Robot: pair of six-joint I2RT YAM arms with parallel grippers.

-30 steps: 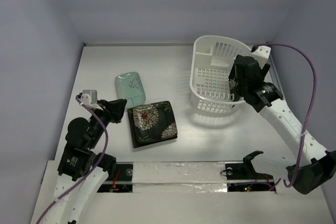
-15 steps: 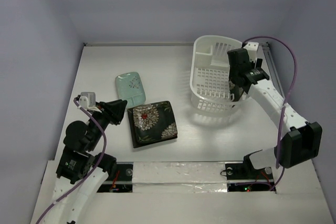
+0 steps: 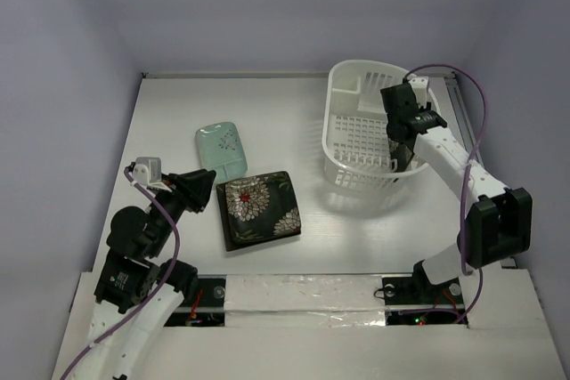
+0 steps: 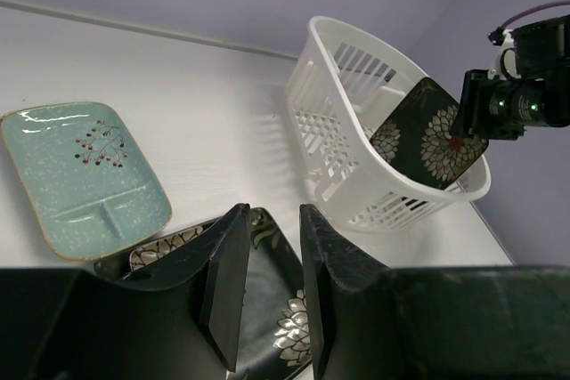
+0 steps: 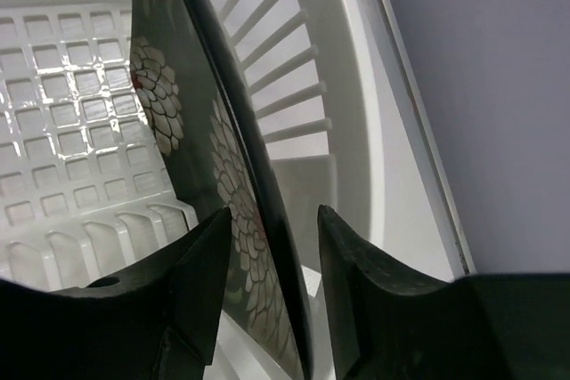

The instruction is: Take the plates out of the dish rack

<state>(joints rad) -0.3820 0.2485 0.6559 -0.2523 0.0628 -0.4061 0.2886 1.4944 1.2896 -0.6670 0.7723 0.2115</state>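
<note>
here right fingers (image 5: 207,295) loosely straddle plate (image 5: 178,113) in dish rack (image 5: 347,68); left fingers (image 4: 227,282) ajar, empty.

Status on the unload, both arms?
Left gripper open, empty. Right gripper open, straddling rim of flowered plate inside dish rack. Nothing blocking.

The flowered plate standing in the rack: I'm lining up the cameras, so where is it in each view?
Top external: the plate, a dark sliver at the rack's right wall, mostly hidden by the right arm.
Left wrist: upper right, leaning inside the rack.
Right wrist: centre, edge-on between the fingers.
Shared landmark: the rack's slotted wall.
</note>
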